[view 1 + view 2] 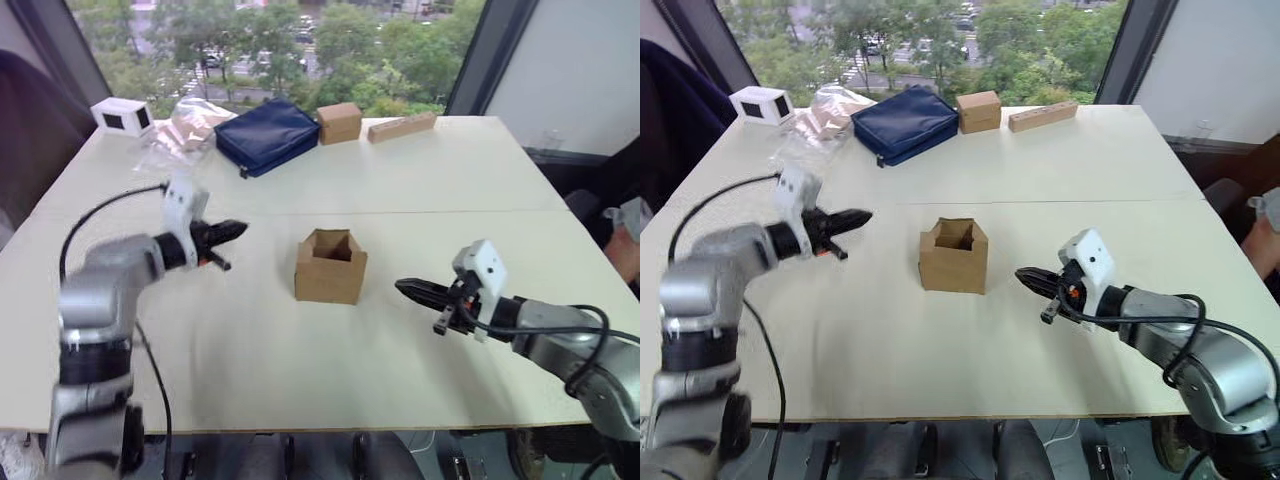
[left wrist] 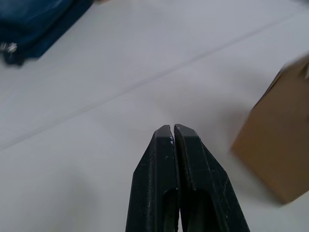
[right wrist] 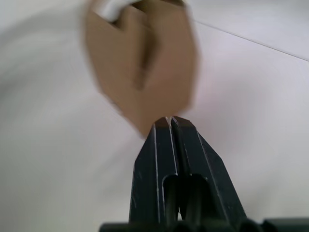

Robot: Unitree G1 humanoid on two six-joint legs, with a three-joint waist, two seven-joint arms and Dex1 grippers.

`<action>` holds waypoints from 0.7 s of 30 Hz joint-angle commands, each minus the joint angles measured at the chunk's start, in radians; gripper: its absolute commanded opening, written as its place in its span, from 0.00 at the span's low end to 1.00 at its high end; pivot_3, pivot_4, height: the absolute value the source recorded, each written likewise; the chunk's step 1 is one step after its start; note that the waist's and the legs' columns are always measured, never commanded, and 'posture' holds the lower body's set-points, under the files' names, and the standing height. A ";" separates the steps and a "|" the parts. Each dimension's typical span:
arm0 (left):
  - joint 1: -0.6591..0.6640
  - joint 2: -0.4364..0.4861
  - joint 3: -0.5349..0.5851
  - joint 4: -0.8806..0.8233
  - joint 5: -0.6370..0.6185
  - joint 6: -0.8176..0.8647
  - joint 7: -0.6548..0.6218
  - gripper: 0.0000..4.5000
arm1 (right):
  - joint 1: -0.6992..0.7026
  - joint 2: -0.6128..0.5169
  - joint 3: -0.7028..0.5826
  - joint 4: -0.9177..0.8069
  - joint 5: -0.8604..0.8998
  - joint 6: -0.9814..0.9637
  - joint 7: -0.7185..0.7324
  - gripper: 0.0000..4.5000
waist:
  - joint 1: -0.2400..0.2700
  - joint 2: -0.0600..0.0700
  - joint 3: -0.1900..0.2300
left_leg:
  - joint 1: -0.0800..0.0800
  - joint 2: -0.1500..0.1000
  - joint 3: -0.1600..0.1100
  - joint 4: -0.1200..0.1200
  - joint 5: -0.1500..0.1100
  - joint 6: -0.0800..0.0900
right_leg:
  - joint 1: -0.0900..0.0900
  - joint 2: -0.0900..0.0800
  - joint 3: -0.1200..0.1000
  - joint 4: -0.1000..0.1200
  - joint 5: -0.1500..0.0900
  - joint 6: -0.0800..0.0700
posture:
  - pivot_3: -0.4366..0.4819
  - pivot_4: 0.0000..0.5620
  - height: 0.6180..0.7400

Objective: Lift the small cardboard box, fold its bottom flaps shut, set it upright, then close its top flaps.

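Sitting open-topped mid-table (image 1: 420, 180), the small cardboard box (image 1: 330, 267) has the left hand (image 1: 232, 231) and right hand (image 1: 410, 290) on either side, both pinched shut and empty, so a one-sided nudge could slide it.

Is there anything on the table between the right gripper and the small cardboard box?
No. In the left eye view, only bare table lies between the right gripper and the small cardboard box; the gripper is shut and apart from it.
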 commanded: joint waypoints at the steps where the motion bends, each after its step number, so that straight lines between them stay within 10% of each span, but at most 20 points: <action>1: 0.017 -0.037 -0.021 -0.020 -0.051 -0.004 0.015 0.01 | -0.045 0.056 0.077 0.052 -0.098 -0.063 -0.020 0.00 | 0.003 -0.001 0.000 | -0.001 0.000 -0.001 0.000 0.001 -0.001 | 0.000 0.000 -0.001 0.000 0.000 0.000 | 0.48 0.27 1.00; 21: 0.144 -0.066 -0.195 -0.135 -0.149 0.031 0.000 0.01 | -0.126 0.205 0.205 0.181 -0.279 -0.143 0.019 0.00 | -0.005 0.000 0.000 | -0.001 0.000 -0.002 0.000 0.000 -0.001 | 0.000 0.001 -0.001 0.000 0.000 0.000 | 0.48 0.27 1.00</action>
